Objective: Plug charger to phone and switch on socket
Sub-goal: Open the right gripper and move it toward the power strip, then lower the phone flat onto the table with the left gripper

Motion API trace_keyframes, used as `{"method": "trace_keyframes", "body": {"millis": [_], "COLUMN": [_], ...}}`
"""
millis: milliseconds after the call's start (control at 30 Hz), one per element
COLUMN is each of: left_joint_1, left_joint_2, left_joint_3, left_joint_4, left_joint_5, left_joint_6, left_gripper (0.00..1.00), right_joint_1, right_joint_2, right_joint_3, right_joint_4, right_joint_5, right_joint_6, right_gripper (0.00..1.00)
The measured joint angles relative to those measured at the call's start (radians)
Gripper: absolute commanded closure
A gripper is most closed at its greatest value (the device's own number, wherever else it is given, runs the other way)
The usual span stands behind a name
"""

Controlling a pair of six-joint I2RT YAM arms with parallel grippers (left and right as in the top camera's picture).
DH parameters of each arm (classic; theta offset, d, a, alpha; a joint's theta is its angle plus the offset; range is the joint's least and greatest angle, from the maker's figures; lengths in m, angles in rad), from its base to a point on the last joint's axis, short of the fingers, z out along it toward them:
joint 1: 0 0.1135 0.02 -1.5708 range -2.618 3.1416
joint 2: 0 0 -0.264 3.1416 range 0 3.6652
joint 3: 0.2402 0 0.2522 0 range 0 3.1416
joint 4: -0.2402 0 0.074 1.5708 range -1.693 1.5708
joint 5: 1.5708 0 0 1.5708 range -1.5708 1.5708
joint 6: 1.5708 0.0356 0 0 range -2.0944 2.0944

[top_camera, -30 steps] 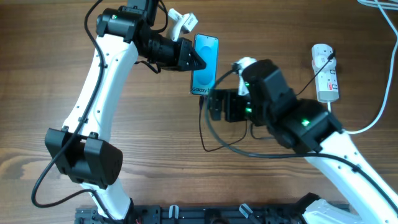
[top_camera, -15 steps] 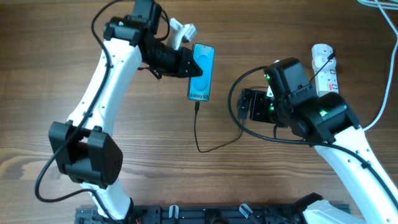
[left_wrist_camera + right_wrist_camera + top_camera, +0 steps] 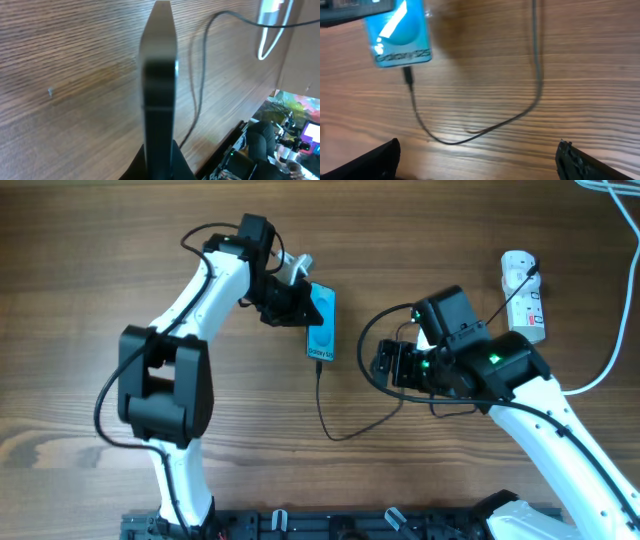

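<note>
The phone [image 3: 321, 323] runs lengthwise toward the robot, text end meeting charger [image 3: 319, 390].

On my feed the phone [image 3: 323, 332] shows a bright cyan screen with dark lettering, and the charger [image 3: 319, 390] is black. The socket [image 3: 527, 315] is white with small red markings, on a brown wood-grain tabletop [image 3: 90, 270].
</note>
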Motion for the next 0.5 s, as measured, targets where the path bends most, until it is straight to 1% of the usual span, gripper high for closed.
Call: {"method": "trace_keyframes", "body": {"millis": [233, 500], "left_joint_1": [0.000, -0.004], "left_joint_2": [0.099, 0.110], "left_joint_3": [-0.002, -0.003], "left_joint_4": [0.026, 0.040], "left_joint_5": [0.000, -0.043], "left_joint_6": [-0.004, -0.006], "left_gripper": [0.96, 0.96], "right_joint_1": [0.000, 0.000], "right_joint_2": [0.019, 0.029], "right_joint_3": [-0.034, -0.035], "right_joint_4": [0.048, 0.051], "right_joint_5": [-0.051, -0.058], "right_joint_6": [0.012, 0.023], "right_gripper": [0.00, 0.00]}}
